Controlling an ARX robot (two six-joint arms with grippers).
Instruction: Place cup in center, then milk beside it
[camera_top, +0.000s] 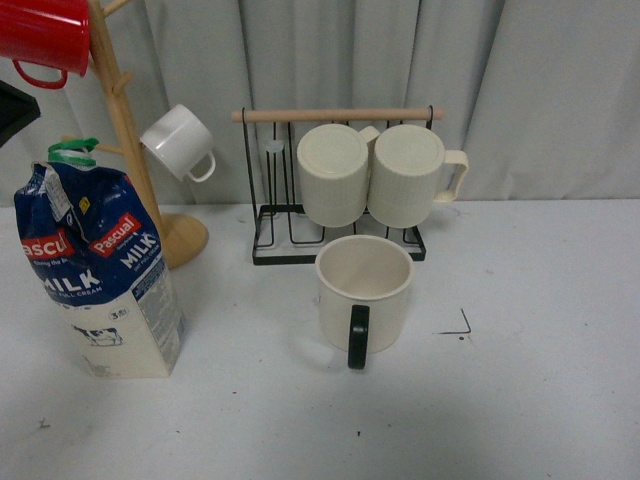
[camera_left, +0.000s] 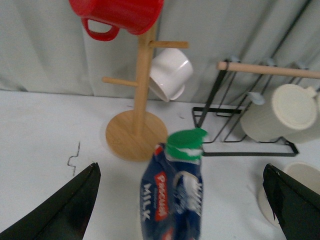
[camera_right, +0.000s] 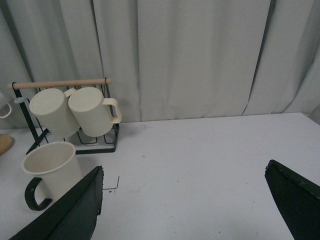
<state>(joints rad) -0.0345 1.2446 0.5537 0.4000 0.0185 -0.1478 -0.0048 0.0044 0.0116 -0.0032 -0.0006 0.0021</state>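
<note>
The cup (camera_top: 364, 290), cream-white with a black handle toward me, stands upright on the white table in front of the wire rack. A black corner mark (camera_top: 460, 325) of the center lies just right of it. The milk (camera_top: 100, 270), a blue and cream carton with a green cap, stands upright at the front left. In the left wrist view the milk (camera_left: 172, 192) stands between my left gripper's (camera_left: 182, 200) wide-open fingers (camera_left: 75, 205), untouched. My right gripper (camera_right: 185, 200) is open and empty over bare table, with the cup (camera_right: 50, 170) beside its one finger (camera_right: 70, 212). Only the tip of my left gripper shows in the front view, at the left edge.
A black wire rack (camera_top: 340, 190) with a wooden bar holds two ribbed cream mugs (camera_top: 370, 172) behind the cup. A wooden mug tree (camera_top: 135, 150) at the back left carries a red mug (camera_top: 45, 35) and a small white cup (camera_top: 180, 142). Grey curtains close the back.
</note>
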